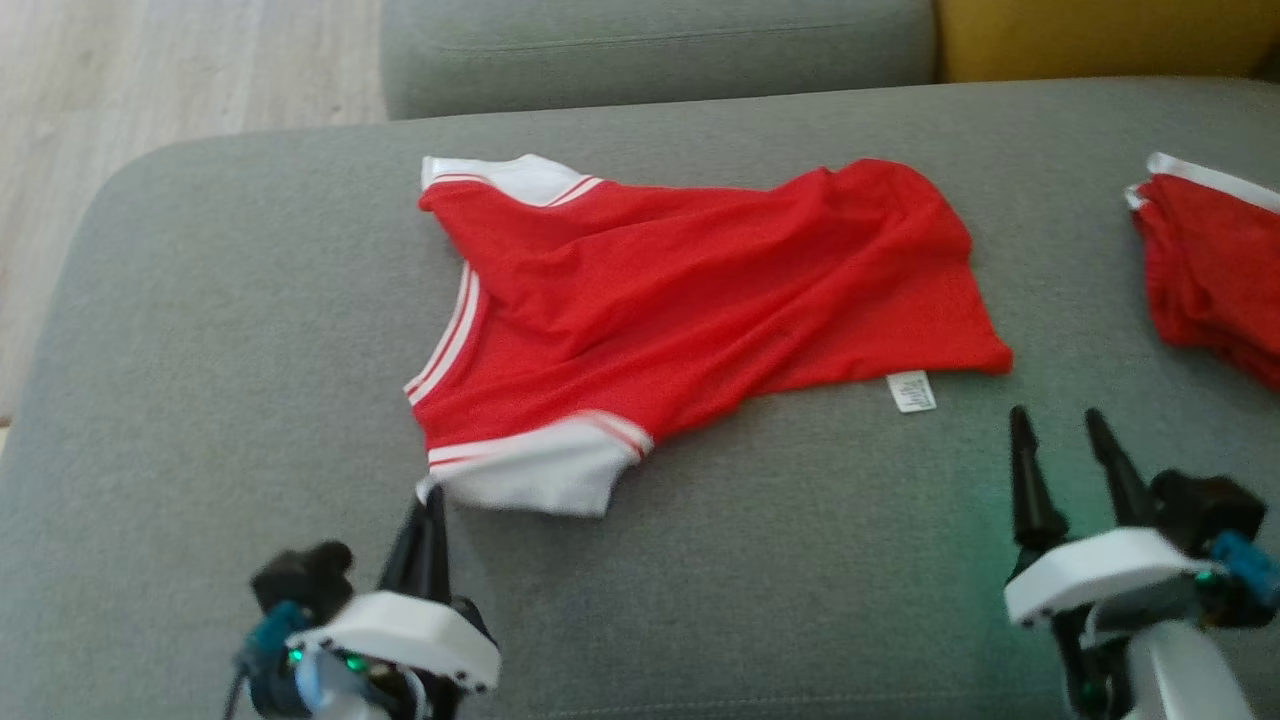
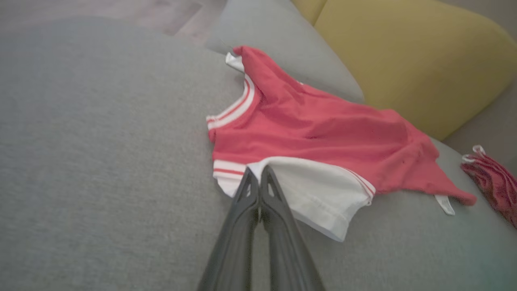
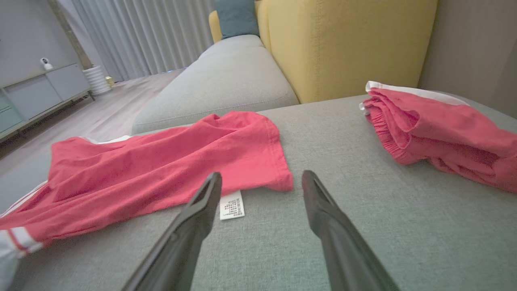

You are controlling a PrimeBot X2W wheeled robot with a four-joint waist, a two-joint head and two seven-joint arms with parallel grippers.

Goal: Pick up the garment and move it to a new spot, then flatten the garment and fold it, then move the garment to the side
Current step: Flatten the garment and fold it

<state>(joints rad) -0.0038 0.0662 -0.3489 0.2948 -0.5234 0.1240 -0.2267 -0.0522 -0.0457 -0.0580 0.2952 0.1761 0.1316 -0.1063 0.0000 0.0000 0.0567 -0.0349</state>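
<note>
Nearest, the left gripper (image 1: 430, 497) is pinching its fingers together on the edge of the white sleeve (image 1: 540, 475) at the near left corner of the red garment (image 1: 700, 290). The right gripper (image 1: 1055, 412) is hovering with jaws apart, just short of the white label (image 1: 911, 391) at the garment's near right hem. The garment is lying rumpled on the grey sofa cushion (image 1: 200, 400). Well to its right another red piece (image 1: 1210, 270) is lying. Beyond the garment a yellow cushion (image 1: 1100, 35) is showing.

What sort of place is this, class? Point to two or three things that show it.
Probably a home living room: a grey sofa with a yellow back cushion, long curtains, and a low cabinet on a wooden floor.
</note>
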